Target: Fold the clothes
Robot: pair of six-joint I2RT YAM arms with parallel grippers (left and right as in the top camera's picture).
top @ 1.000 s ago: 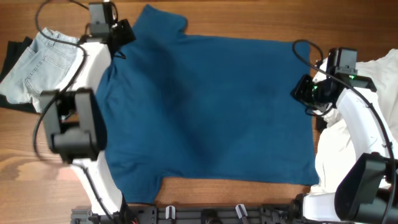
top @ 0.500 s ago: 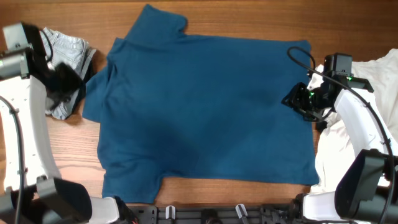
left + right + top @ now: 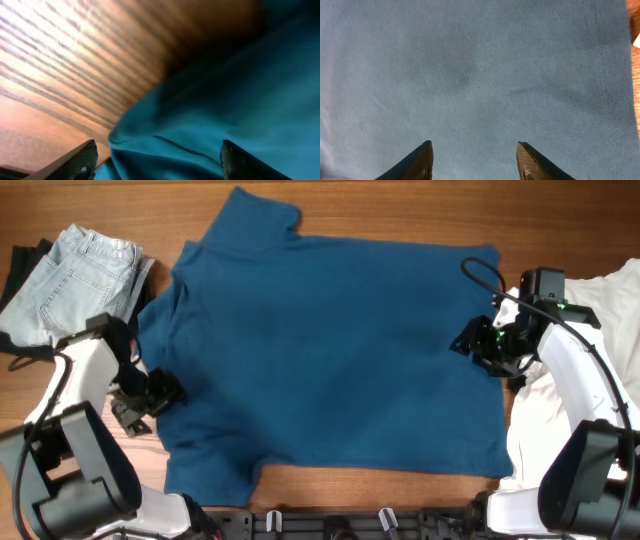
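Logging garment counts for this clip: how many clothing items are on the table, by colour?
Blue: 1, T-shirt
Light denim: 1, jeans
Black: 1, garment beneath the jeans
White: 1, heap; it may hold several pieces
Total: 4

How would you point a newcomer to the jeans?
Find the big blue shirt spread across the wooden table. Past its neck end, in the overhead view's upper left, lie the jeans. They're the only pale denim, resting on a dark garment.

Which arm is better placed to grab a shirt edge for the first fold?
Probably left: the left gripper, open, straddles the edge of the blue shirt; the right gripper, also open, faces only flat fabric.
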